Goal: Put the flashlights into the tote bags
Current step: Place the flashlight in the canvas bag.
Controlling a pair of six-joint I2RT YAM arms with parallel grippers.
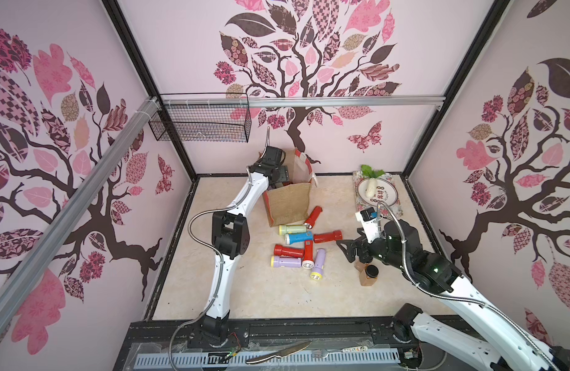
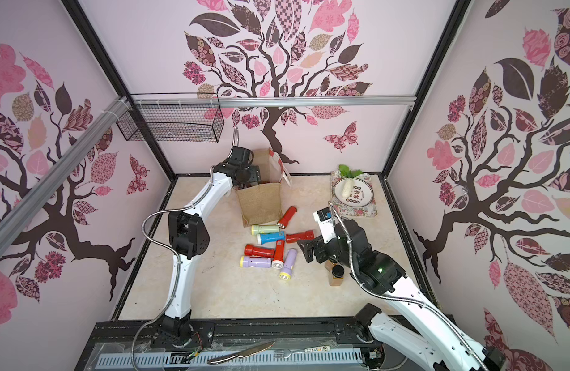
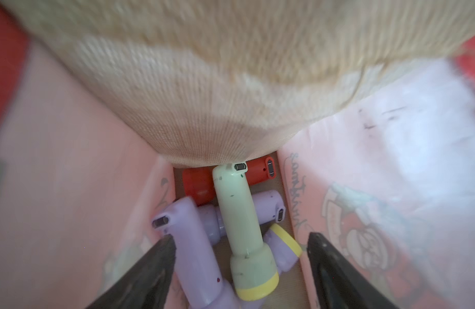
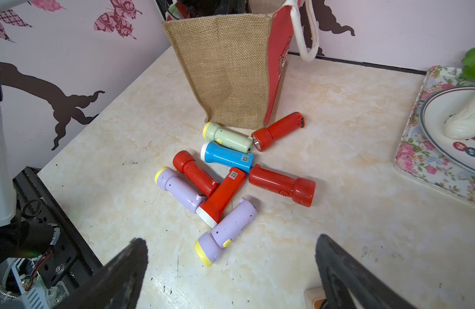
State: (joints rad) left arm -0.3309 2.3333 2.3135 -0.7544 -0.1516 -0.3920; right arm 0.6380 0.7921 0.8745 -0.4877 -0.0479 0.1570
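The tan burlap tote bag stands upright at the back of the table. My left gripper is down inside it, open. Under it on the bag floor lie a pale green flashlight, lilac ones and a red one, none gripped. Several flashlights lie on the table before the bag: red, blue, pale green, lilac. My right gripper hovers open just right of the pile, holding nothing.
Two amber jars stand right under my right wrist. A floral tray with a plate and a white radish sits at the back right. A wire basket hangs on the back rail. A knife lies on the front frame.
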